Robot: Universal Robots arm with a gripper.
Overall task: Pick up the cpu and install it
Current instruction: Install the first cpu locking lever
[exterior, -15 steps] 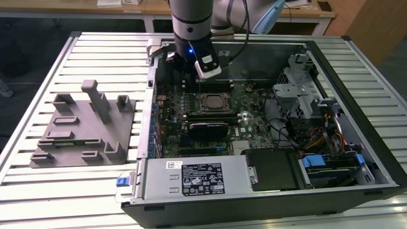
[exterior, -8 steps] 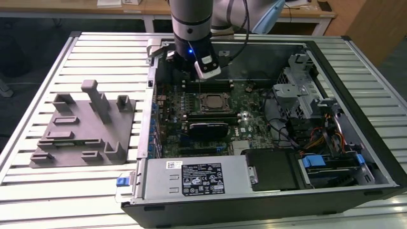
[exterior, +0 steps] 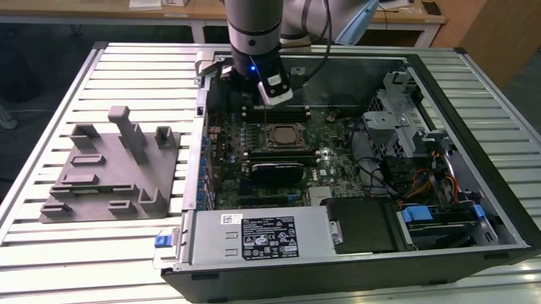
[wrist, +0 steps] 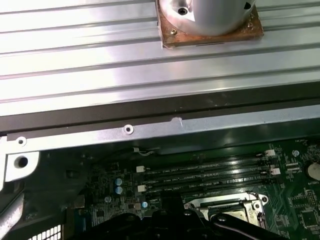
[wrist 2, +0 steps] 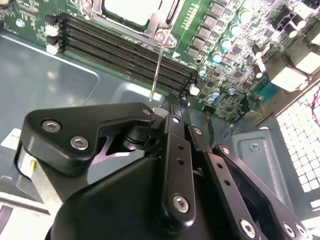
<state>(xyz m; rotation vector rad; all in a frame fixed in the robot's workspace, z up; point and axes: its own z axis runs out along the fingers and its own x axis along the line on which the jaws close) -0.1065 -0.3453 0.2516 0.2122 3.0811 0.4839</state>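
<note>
The cpu is a small silvery square lying flat in its socket on the green motherboard, inside the open computer case. In the second wrist view the cpu shows as a bright plate framed by the socket's metal bracket. A thin metal socket lever stands up beside it. My gripper hangs over the far part of the board, above the memory slots, apart from the cpu and just beyond it. The gripper's black linkage shows close up, and nothing is seen held in it.
A grey plastic fixture with upright posts stands on the slatted table at the exterior view's left. Inside the case are a black block near the socket, a power supply in front and drive cages with cables at the right.
</note>
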